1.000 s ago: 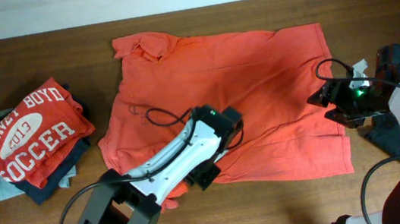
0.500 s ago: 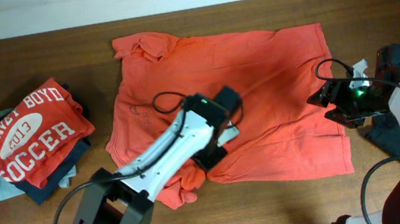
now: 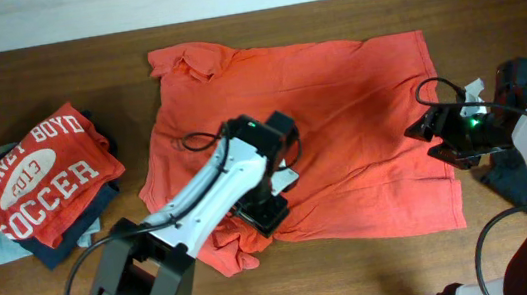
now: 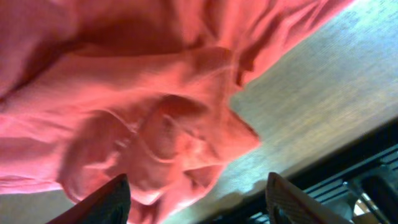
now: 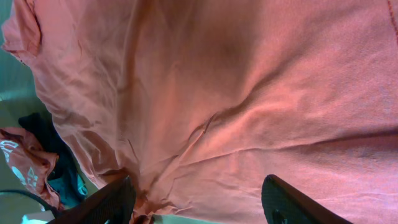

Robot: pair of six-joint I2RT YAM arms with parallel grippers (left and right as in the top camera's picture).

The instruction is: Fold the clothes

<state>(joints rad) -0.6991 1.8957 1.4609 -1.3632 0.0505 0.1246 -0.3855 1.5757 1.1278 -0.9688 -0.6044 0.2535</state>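
Note:
A large orange-red shirt lies spread on the wooden table, its lower left corner bunched into a crumpled lump. My left gripper hovers just above that bunched part. In the left wrist view it stands open, its fingers wide apart over the crumpled fabric, holding nothing. My right gripper is open over the shirt's right edge. The right wrist view shows it above smooth cloth, empty. A folded stack at the far left has a red "SOCCER" tee on top.
Under the red tee lie a dark navy piece and a pale grey-blue piece. The stack also shows at the left of the right wrist view. Bare wood runs along the table's front edge.
My left gripper has opened and let go of the shirt's lower left corner, which now lies bunched. The left arm moved only slightly over the shirt. The right arm stayed still.

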